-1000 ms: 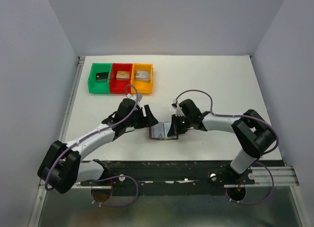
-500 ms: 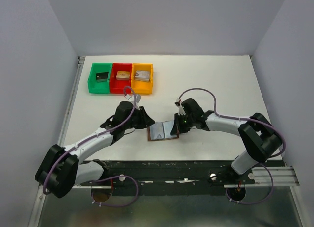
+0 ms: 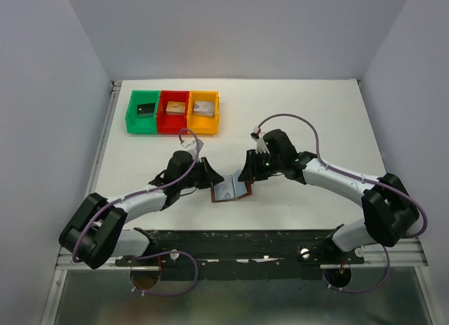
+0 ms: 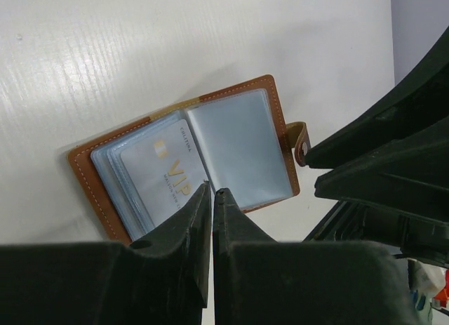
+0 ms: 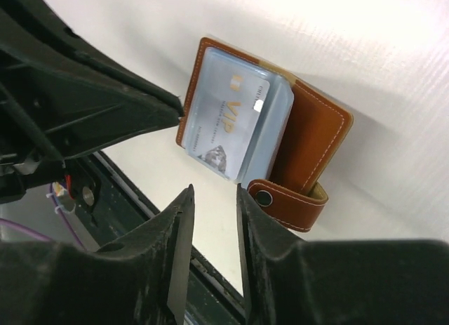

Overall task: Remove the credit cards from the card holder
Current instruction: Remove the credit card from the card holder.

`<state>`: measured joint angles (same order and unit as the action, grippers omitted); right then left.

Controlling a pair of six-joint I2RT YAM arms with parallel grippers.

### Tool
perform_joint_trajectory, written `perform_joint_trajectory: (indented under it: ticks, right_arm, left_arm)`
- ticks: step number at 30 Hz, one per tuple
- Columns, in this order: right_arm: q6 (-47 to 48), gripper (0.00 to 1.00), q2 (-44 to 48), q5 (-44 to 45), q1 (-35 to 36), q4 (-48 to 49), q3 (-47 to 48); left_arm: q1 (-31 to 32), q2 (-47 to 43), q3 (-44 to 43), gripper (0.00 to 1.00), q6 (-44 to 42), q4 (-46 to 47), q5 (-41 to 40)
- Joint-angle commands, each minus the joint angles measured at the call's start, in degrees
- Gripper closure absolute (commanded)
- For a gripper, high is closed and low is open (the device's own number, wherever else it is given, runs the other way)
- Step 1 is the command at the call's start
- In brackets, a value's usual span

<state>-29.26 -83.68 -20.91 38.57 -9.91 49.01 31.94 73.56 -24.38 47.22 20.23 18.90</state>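
The card holder [image 3: 230, 191] is a brown leather wallet lying open on the white table, pale blue sleeves up. In the left wrist view a silvery credit card [image 4: 165, 174] marked VIP sits in the card holder's [image 4: 91, 184] front sleeve. My left gripper [image 4: 212, 190] has its jaws closed to a sliver at that sleeve's lower edge; whether they pinch it I cannot tell. My right gripper [image 5: 212, 190] is open and empty, just short of the snap tab [image 5: 280, 199]. The card holder's [image 5: 312, 139] right cover stands tilted up behind the card [image 5: 228, 118]. From above, the left gripper [image 3: 212, 177] and right gripper [image 3: 247, 174] flank the wallet.
Green [image 3: 131, 114], red [image 3: 161, 118] and orange [image 3: 215, 118] trays stand in a row at the back left, each holding a small block. A black rail [image 3: 245, 237] runs along the table's near edge just below the wallet.
My right gripper has opened, let go of the wallet's right cover and drawn back a little. My left gripper's jaws have closed at the wallet's left side.
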Motion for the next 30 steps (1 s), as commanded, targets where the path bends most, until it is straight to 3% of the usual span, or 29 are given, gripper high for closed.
perform_joint_trajectory:
  ticks: [1,5,14,21,30]
  right_arm:
    - [-1.68,0.61,-0.34,-4.84,0.28,1.64,2.22]
    - [-2.47,0.62,-0.61,-6.07,0.81,2.97,3.45]
    - [-0.19,0.78,-7.98,-3.27,2.22,-2.65,7.59]
    - [-0.71,0.79,-12.03,-3.7,2.3,0.41,5.39]
    - [-2.03,0.69,-15.19,-5.55,2.3,3.23,5.21]
  left_arm:
    - [0.31,1.67,1.09,0.84,0.59,3.59,0.62]
    - [0.93,2.64,0.65,0.84,0.06,3.68,0.27]
    - [2.16,6.33,-1.11,0.89,-0.73,2.45,0.18]
    - [2.16,3.88,1.53,0.92,-0.46,1.04,-3.34]
    - [2.07,2.99,2.58,0.92,-0.99,-0.54,-5.27]
